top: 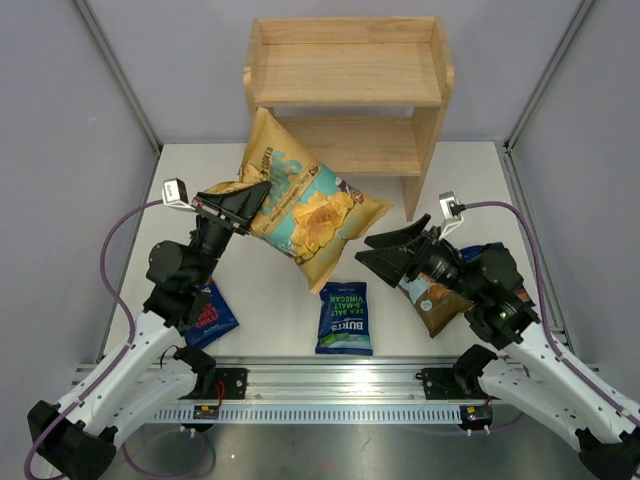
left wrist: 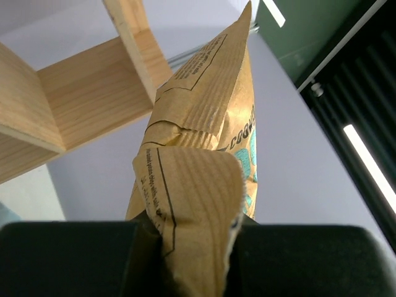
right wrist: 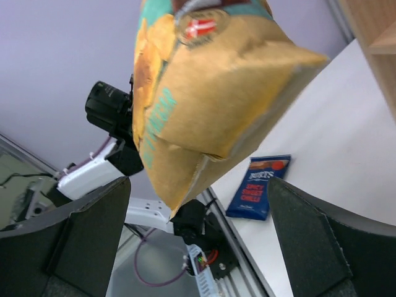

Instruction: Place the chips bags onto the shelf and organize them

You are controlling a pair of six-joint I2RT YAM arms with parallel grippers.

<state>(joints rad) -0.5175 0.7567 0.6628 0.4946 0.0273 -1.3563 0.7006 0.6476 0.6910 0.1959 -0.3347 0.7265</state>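
Hand-cooked chips bag (top: 310, 215) hangs pinched by its crimped edge in the left jaws — right jaws spread wide, empty.

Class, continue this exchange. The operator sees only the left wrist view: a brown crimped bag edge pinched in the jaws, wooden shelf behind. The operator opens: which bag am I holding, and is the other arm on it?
Observer: The left gripper holds the large hand-cooked chips bag clear of the table, in front of the shelf's lower tier.
Operator: And the other one?
Observer: The right gripper stands wide open beside the bag's lower edge, not touching it.
Operator: What else lies on the table?
Observer: A green-lettered Burts bag lies flat near the front rail.
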